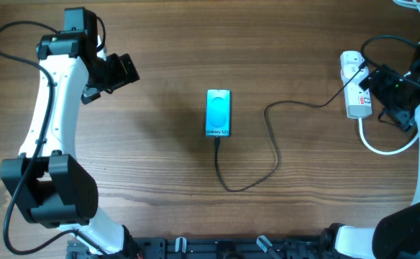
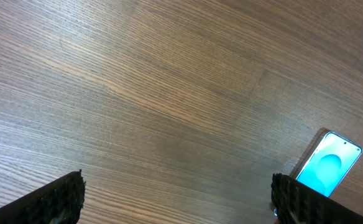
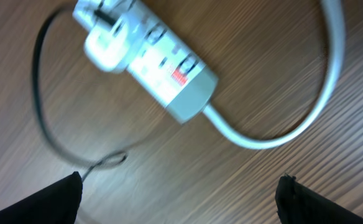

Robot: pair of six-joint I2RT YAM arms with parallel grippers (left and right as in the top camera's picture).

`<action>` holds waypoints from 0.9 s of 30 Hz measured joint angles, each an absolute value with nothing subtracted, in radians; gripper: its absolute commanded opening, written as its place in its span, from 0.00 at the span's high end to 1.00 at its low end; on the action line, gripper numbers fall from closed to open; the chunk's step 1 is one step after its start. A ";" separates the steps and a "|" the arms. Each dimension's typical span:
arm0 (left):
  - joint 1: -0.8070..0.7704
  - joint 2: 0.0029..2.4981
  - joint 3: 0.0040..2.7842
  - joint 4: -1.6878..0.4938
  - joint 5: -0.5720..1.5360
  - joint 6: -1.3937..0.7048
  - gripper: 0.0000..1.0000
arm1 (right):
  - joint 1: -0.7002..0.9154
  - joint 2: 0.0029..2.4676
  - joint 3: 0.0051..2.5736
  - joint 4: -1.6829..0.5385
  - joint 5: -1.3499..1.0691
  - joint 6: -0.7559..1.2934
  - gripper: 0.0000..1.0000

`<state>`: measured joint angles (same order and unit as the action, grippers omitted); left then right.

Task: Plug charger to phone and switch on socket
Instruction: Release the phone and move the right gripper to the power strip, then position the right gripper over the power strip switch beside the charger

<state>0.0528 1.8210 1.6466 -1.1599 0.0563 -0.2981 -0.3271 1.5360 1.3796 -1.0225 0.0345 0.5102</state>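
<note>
The phone (image 1: 218,113) lies at the table's middle with its cyan screen up; it also shows at the lower right of the left wrist view (image 2: 328,168). The thin black charger cable (image 1: 271,140) runs from the phone's near end in a loop to a white plug on the socket (image 1: 354,92). In the right wrist view the socket (image 3: 163,62) shows its red switch (image 3: 179,77) and thick white cord (image 3: 306,118). My left gripper (image 2: 178,199) is open and empty, far left of the phone. My right gripper (image 3: 181,199) is open and empty, above the socket.
The thick white cord (image 1: 382,147) curls on the wood near my right arm. A black rail (image 1: 217,248) runs along the table's near edge.
</note>
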 measured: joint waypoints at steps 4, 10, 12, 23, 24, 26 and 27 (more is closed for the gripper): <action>0.053 1.821 1.647 -1.160 0.056 -0.299 0.00 | -0.362 1.537 1.380 -0.946 0.161 0.510 0.00; 0.053 1.821 1.646 -1.160 0.056 -0.298 0.00 | -0.481 1.541 1.378 -0.862 0.153 0.436 0.00; 0.053 1.821 1.647 -1.160 0.056 -0.299 0.00 | -0.525 1.549 1.378 -0.859 0.088 0.394 0.00; 0.053 1.821 1.647 -1.160 0.056 -0.299 0.00 | -0.669 1.670 1.378 -0.839 0.020 0.360 0.00; 0.053 1.821 1.647 -1.160 0.056 -0.298 0.00 | -0.669 1.676 1.378 -0.827 0.023 0.360 0.00; 0.053 1.821 1.647 -1.160 0.056 -0.299 0.00 | -0.669 1.678 1.378 -0.797 0.027 0.360 0.00; 0.053 1.821 1.647 -1.160 0.056 -0.299 0.00 | -0.669 1.678 1.378 -0.786 0.027 0.360 0.00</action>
<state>0.0528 1.8210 1.6466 -1.1603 0.0563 -0.2985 -0.6693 1.6775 1.3785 -0.7856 0.0273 0.3599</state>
